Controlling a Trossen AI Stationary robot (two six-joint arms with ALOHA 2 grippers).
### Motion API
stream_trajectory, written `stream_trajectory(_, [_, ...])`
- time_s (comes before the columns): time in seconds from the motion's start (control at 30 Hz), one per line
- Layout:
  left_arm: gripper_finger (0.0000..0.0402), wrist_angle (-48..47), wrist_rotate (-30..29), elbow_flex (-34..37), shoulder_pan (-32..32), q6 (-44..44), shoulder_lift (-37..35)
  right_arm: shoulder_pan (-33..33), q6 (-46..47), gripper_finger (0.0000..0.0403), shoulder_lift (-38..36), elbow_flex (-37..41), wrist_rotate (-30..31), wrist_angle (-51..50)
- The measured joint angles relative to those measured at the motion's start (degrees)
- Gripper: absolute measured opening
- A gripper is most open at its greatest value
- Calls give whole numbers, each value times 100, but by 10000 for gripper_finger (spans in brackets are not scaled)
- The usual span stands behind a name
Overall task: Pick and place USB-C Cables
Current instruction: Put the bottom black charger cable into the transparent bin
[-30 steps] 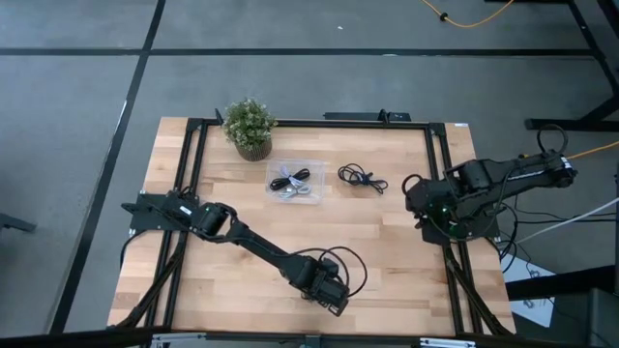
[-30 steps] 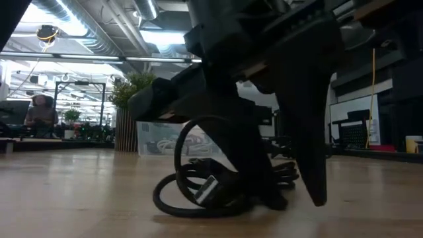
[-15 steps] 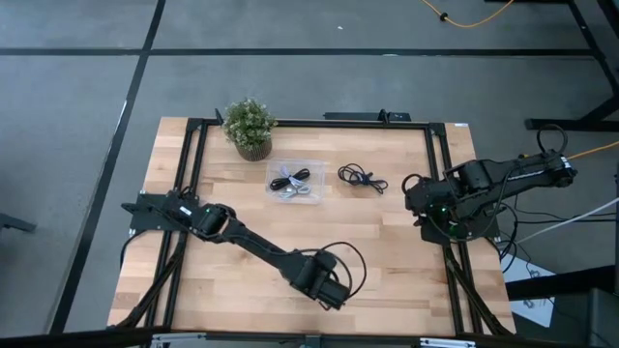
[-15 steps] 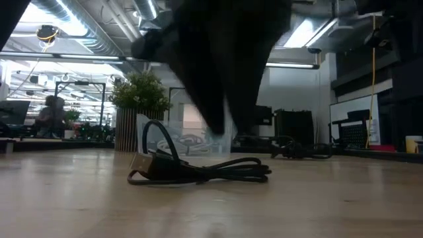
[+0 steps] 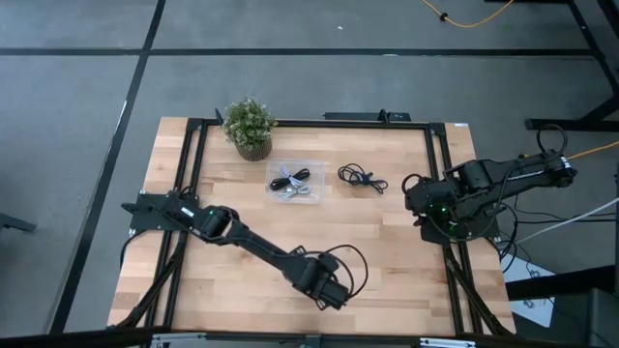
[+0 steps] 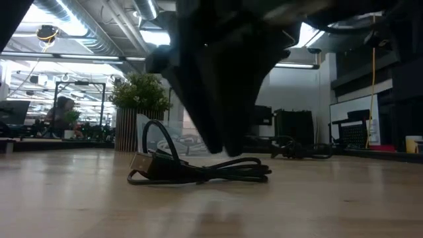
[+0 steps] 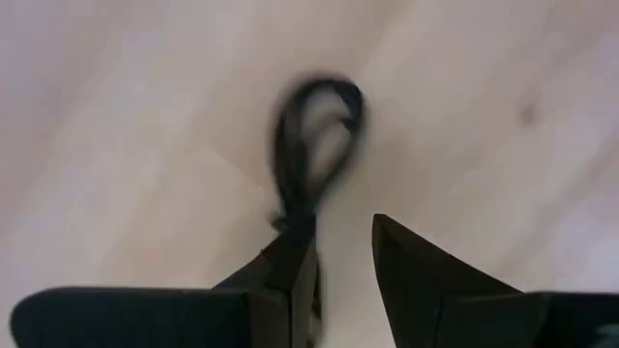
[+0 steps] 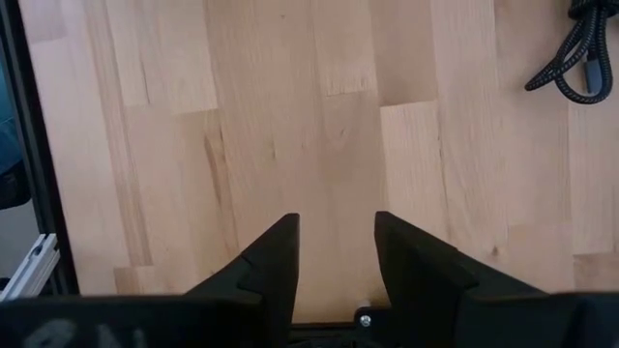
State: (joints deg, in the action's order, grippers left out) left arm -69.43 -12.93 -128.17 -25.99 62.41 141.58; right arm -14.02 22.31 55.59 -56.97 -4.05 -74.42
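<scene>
A black USB-C cable (image 5: 346,265) lies on the wood close to the table's near edge, seen in the low view as a flat bundle (image 6: 198,172) with a raised loop. My left gripper (image 5: 329,289) hangs over it, open (image 7: 340,232), pointing down, and the cable's loop (image 7: 314,130) shows beyond its fingers. A second black cable (image 5: 361,177) lies loose farther back. A clear tray (image 5: 295,181) holds a black and a white cable. My right gripper (image 5: 423,208) waits at the table's right edge, open (image 8: 336,217) over bare wood. My left gripper stands over the near black cable with its fingers pointing down. One finger (image 7: 290,266) overlaps the cable's straight end (image 7: 295,217) in the wrist view. Whether it touches the cable I cannot tell. The cable lies flat on the table.
A small potted plant (image 5: 250,126) stands at the far left, beside the tray. Black frame rails (image 5: 440,164) run along the table's sides. Bare wood lies between the tray and the near cable. A person (image 6: 63,112) shows far off in the room.
My left gripper has risen from the table and shifted slightly toward the back edge. In the low view the black cable was bunched under the fingers close to the camera. It now lies in a loose bundle on the wood, clear below the gripper.
</scene>
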Motion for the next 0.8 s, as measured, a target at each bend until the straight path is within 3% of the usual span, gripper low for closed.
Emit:
stream_trajectory(0.1, [98, -104, -221, 1, 10, -4, 0, 2, -2, 142, 0, 0, 2, 3])
stream_trajectory(0.47, [98, -125, 252, 407, 5, -20, -25, 2, -12, 142, 0, 0, 2, 0])
stream_trajectory(0.8, [98, -175, 116, 606, 87, -139, -52, 2, -25, 142, -1, 1, 1, 0])
